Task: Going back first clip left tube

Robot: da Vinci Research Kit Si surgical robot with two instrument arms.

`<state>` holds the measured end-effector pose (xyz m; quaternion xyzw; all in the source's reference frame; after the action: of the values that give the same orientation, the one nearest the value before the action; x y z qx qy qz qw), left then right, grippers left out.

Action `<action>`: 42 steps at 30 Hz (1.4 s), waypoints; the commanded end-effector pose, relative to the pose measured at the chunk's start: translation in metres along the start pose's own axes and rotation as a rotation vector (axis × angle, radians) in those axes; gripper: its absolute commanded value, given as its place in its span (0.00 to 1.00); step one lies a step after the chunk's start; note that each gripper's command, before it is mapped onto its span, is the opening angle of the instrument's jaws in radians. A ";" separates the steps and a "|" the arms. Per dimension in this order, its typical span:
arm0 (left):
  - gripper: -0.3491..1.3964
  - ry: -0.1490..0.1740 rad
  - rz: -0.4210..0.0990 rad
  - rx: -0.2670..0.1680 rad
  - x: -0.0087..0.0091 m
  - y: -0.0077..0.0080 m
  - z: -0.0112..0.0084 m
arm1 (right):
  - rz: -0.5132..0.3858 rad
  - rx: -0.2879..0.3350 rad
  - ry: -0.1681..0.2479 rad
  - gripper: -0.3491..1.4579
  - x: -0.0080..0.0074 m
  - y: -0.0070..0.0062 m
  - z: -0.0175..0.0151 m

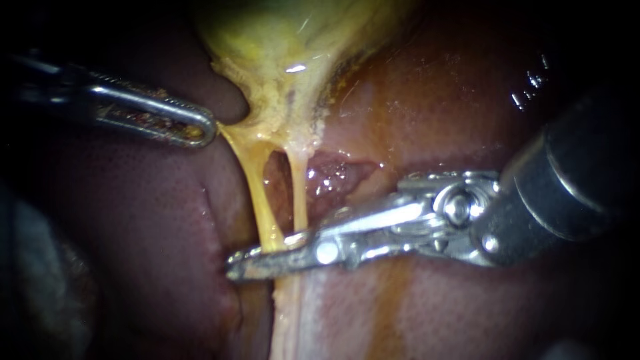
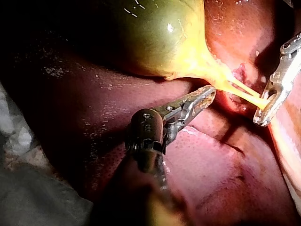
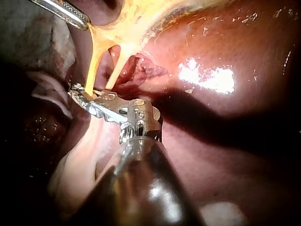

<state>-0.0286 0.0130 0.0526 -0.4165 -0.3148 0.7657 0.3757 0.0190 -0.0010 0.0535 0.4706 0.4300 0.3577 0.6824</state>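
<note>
Two thin yellow tubes run down from the gallbladder (image 1: 280, 47) neck: the left tube (image 1: 261, 200) and the right tube (image 1: 300, 193). My right instrument (image 1: 267, 257) reaches in from the right and lies across both. Its jaws stand close together on the left tube, one on each side, as the right wrist view also shows (image 3: 84, 98). No clip can be made out. My left instrument (image 1: 200, 128) comes in from the upper left, its jaws shut on the gallbladder's pale edge beside the neck; the left wrist view shows them too (image 2: 206, 94).
Dark red liver (image 1: 147, 220) surrounds the tubes on both sides. A raw, wet patch (image 1: 333, 173) lies behind the right tube. Pale tissue (image 1: 293, 313) continues below the right instrument's jaws. The gallbladder body (image 2: 155, 37) bulges ahead of my left instrument.
</note>
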 end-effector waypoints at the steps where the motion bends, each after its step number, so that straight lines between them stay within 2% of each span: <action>1: 0.00 0.000 0.000 0.000 0.0000 0.0000 0.0000 | -0.014 -0.003 -0.002 0.00 -0.0002 0.0002 0.0001; 3: 0.00 0.000 0.000 0.000 0.0000 0.0000 0.0000 | -0.131 -0.002 0.001 0.15 -0.0007 0.0007 0.0004; 7: 0.00 0.000 0.000 0.000 0.0000 0.0000 0.0000 | -0.154 -0.005 0.000 0.33 -0.0013 0.0014 0.0009; 10: 0.00 0.000 0.000 0.000 0.0000 0.0000 0.0000 | -0.160 -0.013 0.008 0.39 -0.0012 0.0015 0.0012; 16: 0.00 0.000 0.000 0.000 0.0000 0.0000 0.0000 | -0.202 -0.038 0.031 0.44 -0.0011 0.0022 0.0018; 20: 0.00 0.000 0.000 0.000 0.0000 0.0000 0.0000 | -0.288 -0.084 0.069 0.47 -0.0014 0.0038 0.0023; 23: 0.00 0.000 0.000 0.000 0.0000 0.0000 0.0000 | -0.334 -0.100 0.070 0.47 -0.0015 0.0050 0.0022; 27: 0.00 0.000 0.000 0.000 0.0000 0.0000 0.0000 | -0.379 -0.108 0.074 0.47 -0.0013 0.0057 0.0016; 35: 0.00 0.000 0.000 0.000 -0.0001 0.0001 0.0000 | -0.519 -0.117 0.073 0.47 -0.0018 0.0050 -0.0003; 42: 0.00 0.000 0.000 0.000 -0.0001 0.0001 -0.0001 | -0.593 -0.133 0.078 0.47 -0.0019 0.0034 -0.0056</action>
<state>-0.0285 0.0128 0.0526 -0.4166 -0.3146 0.7657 0.3758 0.0121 0.0005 0.0558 0.2609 0.5503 0.1868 0.7708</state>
